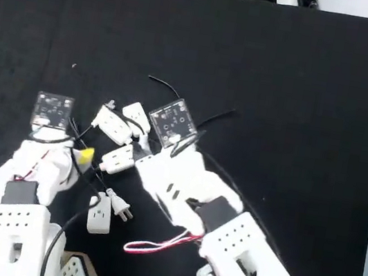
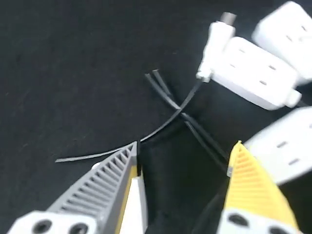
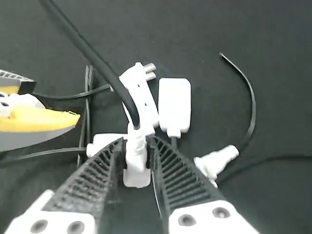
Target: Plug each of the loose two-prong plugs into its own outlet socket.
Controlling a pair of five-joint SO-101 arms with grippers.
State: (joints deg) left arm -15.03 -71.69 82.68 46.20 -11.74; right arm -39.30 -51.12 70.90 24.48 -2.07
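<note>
Nearest the arm bases, a two-prong plug [image 1: 120,206] lies loose beside an outlet socket [image 1: 100,214]; left gripper [image 2: 186,145] gapes over black cables [image 2: 161,127], right gripper [image 3: 135,144] clamps a white plug [image 3: 135,168]; the farther socket [image 1: 112,125] looks unfilled, so most insertions likely remain.

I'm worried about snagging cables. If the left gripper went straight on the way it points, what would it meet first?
Probably the thin black wires crossing just ahead of the open left gripper. The white outlet block lies farther on, off that line, though depth is unclear.
</note>
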